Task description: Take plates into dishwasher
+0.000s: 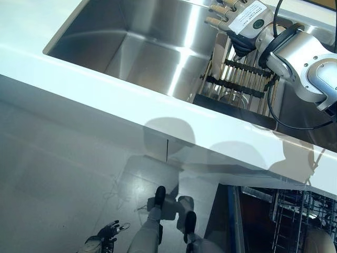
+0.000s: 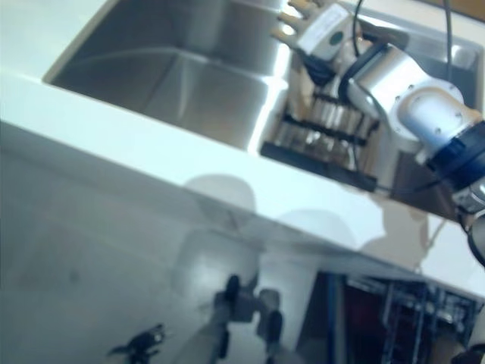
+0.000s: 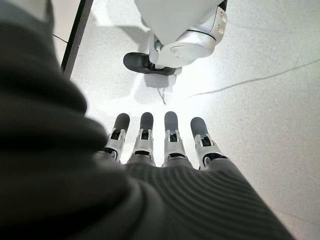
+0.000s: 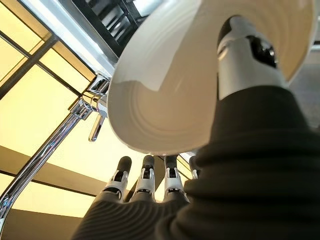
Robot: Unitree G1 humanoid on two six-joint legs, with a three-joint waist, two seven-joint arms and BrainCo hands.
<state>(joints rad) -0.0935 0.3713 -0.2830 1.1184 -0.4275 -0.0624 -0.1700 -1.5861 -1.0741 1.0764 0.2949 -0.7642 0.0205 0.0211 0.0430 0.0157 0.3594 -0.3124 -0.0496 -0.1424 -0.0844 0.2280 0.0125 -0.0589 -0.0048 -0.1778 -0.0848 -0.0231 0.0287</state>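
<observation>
A white plate [image 4: 160, 100] fills the right wrist view, between the thumb [image 4: 245, 65] and the fingers of my open right hand [image 1: 239, 18]. From the head views that hand is at the left end of the dish rack [image 1: 242, 79] in the sink, and the plate's cream edge [image 1: 220, 52] stands upright in the rack below it. My left hand [image 3: 160, 145] hangs low near the floor, also seen as the left hand [image 1: 105, 234] at the lower left, with straight fingers holding nothing. The dishwasher [image 1: 295, 216] stands open at the lower right, its wire rack showing.
A steel sink [image 1: 137, 47] is set into the white counter [image 1: 105, 89], which runs across the view. A chrome faucet [image 4: 90, 115] stands behind the plate. Grey floor lies below the counter's edge.
</observation>
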